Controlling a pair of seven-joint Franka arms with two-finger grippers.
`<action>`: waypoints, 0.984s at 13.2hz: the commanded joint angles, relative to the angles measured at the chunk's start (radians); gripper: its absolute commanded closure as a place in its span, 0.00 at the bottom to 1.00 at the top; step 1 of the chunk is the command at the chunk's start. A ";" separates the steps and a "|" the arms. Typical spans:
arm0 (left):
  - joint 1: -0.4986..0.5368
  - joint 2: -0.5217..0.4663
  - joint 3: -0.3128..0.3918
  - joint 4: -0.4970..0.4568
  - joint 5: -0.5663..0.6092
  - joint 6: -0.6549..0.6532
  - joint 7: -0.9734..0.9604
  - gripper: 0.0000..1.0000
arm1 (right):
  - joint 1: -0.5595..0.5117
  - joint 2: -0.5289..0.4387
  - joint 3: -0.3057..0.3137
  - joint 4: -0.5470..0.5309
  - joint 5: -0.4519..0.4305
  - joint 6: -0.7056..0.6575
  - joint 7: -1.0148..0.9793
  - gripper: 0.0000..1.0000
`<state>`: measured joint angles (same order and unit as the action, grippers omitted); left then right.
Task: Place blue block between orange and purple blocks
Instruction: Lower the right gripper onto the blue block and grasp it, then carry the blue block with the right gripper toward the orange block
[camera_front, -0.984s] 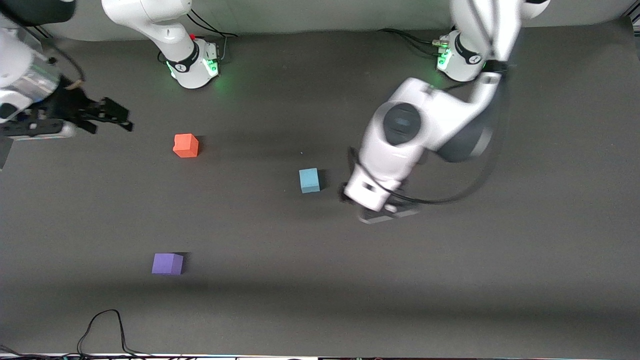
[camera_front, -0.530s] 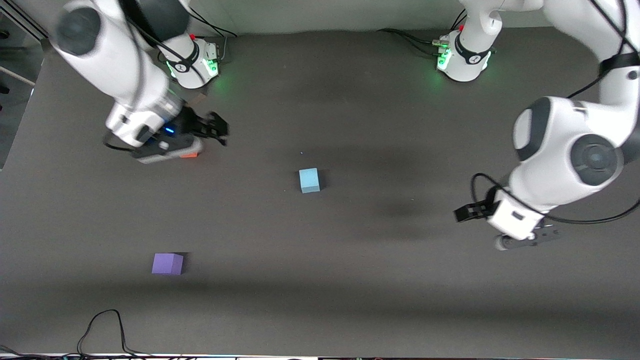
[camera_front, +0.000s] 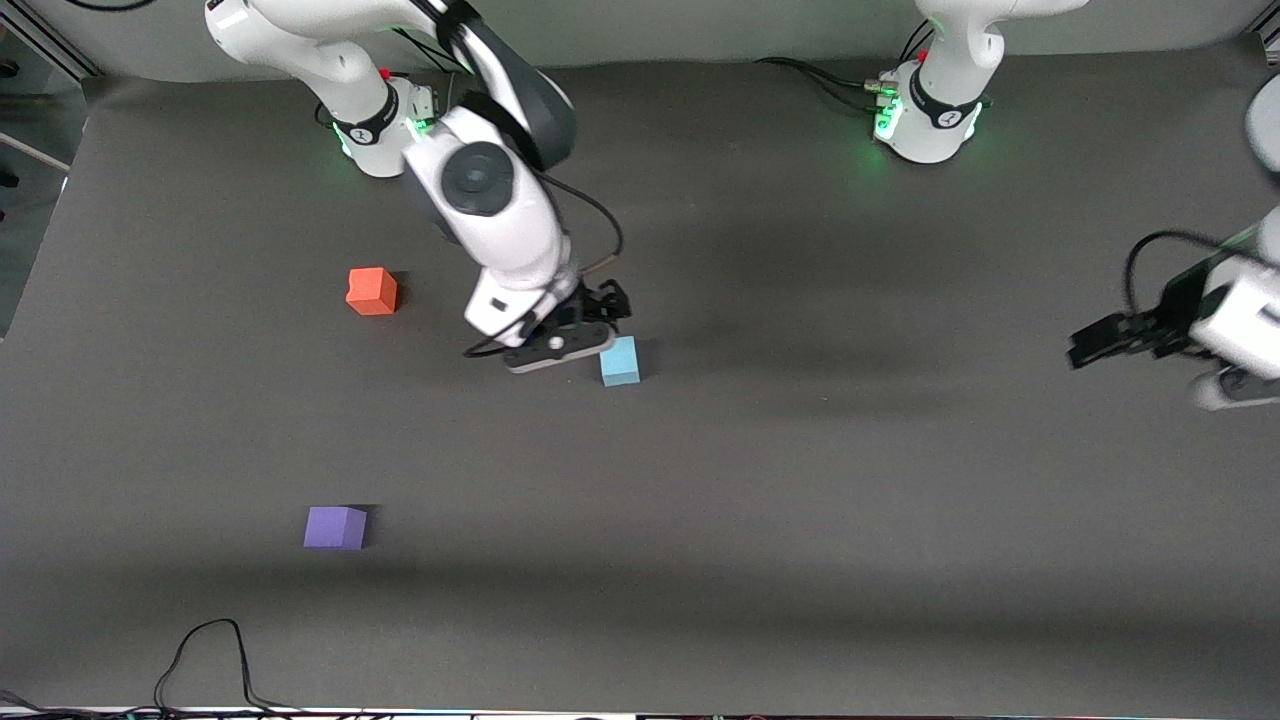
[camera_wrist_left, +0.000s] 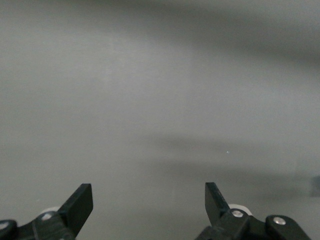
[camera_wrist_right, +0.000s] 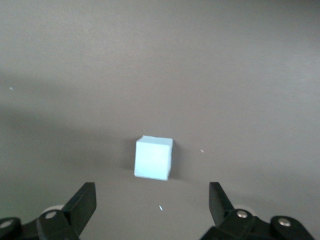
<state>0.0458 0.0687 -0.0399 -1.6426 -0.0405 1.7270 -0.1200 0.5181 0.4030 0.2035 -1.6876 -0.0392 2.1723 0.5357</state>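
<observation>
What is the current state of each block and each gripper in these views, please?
blue block: resting on the table, not gripped.
orange block: resting on the table, toward the right arm's end.
purple block: resting on the table, nearest the front camera.
right gripper: open, empty, by the blue block.
left gripper: open, empty, waiting at the left arm's end of the table.

My right gripper (camera_front: 605, 305) hangs above the blue block (camera_front: 620, 361).
The orange block (camera_front: 371, 291) and purple block (camera_front: 335, 527) sit apart toward my right arm's end (purple nearer the camera); my left gripper (camera_front: 1090, 347) waits.
</observation>
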 joint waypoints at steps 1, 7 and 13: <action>0.009 -0.070 -0.011 -0.046 -0.009 -0.032 0.031 0.00 | -0.001 0.092 0.037 -0.013 -0.137 0.098 0.113 0.00; 0.009 -0.130 -0.011 -0.049 -0.001 -0.090 0.115 0.00 | 0.010 0.174 0.037 -0.139 -0.188 0.343 0.214 0.00; -0.033 -0.133 -0.002 -0.042 0.002 -0.089 0.080 0.00 | 0.025 0.244 0.036 -0.141 -0.320 0.396 0.365 0.20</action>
<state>0.0462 -0.0396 -0.0536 -1.6663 -0.0405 1.6444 -0.0323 0.5369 0.6295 0.2424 -1.8327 -0.3023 2.5463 0.8384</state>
